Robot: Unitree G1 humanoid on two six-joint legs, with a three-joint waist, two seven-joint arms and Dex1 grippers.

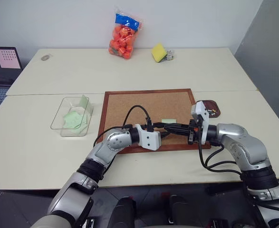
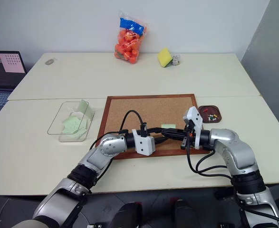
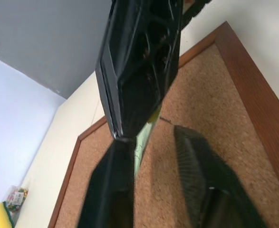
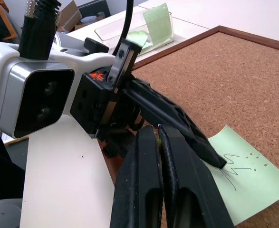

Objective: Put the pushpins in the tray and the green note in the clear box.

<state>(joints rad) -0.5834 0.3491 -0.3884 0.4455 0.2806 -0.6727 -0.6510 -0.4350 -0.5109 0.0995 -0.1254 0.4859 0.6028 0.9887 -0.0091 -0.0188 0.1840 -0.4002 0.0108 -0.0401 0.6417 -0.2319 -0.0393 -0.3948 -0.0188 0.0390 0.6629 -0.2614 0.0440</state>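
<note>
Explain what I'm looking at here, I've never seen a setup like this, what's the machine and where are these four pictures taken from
It is a two-armed humanoid robot at a pale table. Two pictures come from cameras in its head, looking down over its arms; the other two come from a camera on each wrist. On the table lie a corkboard with a green note on it, a clear box already holding green slips, and a small brown tray with pushpins. The left pincer reaches onto the note. The right pincer is shut beside it, and I can't make out anything in it.
</note>
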